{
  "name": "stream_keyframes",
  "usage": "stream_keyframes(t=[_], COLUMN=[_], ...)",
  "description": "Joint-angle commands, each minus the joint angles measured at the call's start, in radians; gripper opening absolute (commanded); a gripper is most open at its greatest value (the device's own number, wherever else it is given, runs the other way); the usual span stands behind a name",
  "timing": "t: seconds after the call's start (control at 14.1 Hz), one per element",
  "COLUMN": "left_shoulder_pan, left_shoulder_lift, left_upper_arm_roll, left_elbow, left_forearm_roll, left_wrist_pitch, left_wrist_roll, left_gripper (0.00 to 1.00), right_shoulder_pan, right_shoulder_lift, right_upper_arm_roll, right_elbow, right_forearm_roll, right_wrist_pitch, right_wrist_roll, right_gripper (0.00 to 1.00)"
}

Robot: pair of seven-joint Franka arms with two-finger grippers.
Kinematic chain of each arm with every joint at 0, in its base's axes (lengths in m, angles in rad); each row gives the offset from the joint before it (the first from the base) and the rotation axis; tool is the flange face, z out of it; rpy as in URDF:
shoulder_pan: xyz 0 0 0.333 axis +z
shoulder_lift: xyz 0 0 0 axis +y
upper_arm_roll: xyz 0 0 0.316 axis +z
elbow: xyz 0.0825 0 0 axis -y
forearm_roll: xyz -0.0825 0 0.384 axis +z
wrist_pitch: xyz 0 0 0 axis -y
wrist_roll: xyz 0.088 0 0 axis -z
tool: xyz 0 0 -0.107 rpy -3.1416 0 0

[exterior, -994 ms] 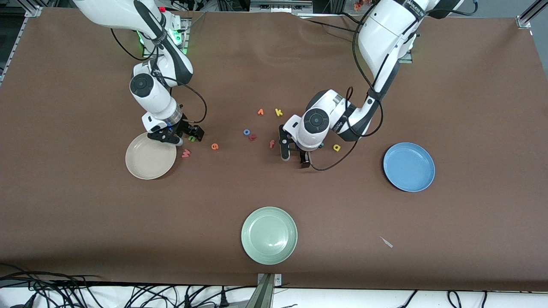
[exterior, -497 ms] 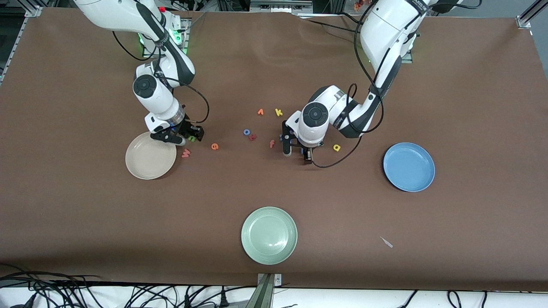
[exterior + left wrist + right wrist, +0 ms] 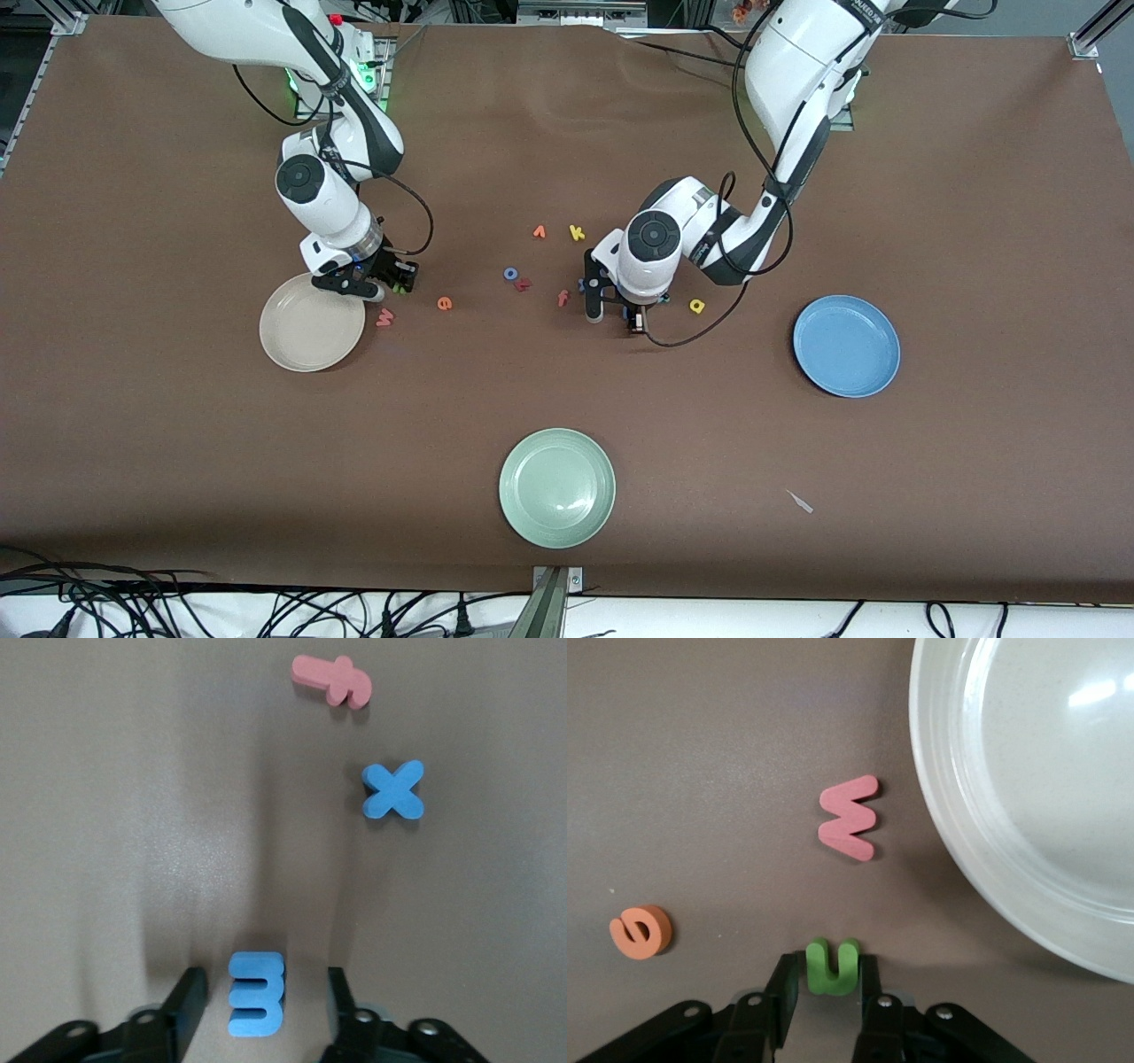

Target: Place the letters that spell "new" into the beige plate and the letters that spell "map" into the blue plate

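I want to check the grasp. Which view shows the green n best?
The right wrist view: the green n sits between the right gripper's fingers. The front view shows only a green speck. The left wrist view misses it.

The left gripper (image 3: 262,1014) is hanging low over the brown table (image 3: 124,815), its two black fingers (image 3: 186,1001) standing apart on either side of the blue m (image 3: 257,994). The m is lying flat between the fingers with a gap showing on each side, so nothing is pinching it. Ahead of the claw, a blue x (image 3: 392,790) is lying on the table, and farther ahead still a pink f (image 3: 334,680) is lying flat.
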Motion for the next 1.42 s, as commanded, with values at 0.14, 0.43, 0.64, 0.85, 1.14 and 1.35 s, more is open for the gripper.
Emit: stream_keyframes(t=[0.14,0.43,0.64,0.85,1.14,1.35], left_shoulder_pan=[-0.007,0.013,0.062,0.155,0.375,0.49], left_shoulder_lift=[-0.034,-0.11,-0.208,-0.261,-0.253,-0.233], left_upper_arm_roll=[0.008,0.008,0.011,0.016,0.014,0.014], left_elbow=[-0.01,0.001,0.002,0.01,0.01,-0.011], left_forearm_roll=[0.026,0.023,0.006,0.009,0.021,0.017], left_wrist_pitch=[0.0,-0.112,-0.291,-0.41,-0.424,-0.424], left_wrist_roll=[0.019,0.007,-0.045,-0.12,-0.091,-0.091], left_gripper=[0.01,0.03,0.01,0.01,0.01,0.01], right_shoulder_pan=[0.003,0.003,0.003,0.003,0.0,-0.001], right_shoulder_lift=[0.0,-0.002,-0.019,-0.066,-0.141,-0.173], right_upper_arm_roll=[0.0,-0.002,-0.003,-0.008,-0.058,-0.161], right_elbow=[-0.01,-0.009,-0.001,0.028,0.116,0.117], right_forearm_roll=[-0.004,-0.004,-0.006,-0.012,-0.102,-0.106], right_wrist_pitch=[0.022,0.022,0.003,-0.11,-0.312,-0.331], right_wrist_roll=[0.008,0.002,-0.005,-0.005,-0.097,-0.348], right_gripper=[0.25,0.16,0.16,0.16,0.16,0.16])
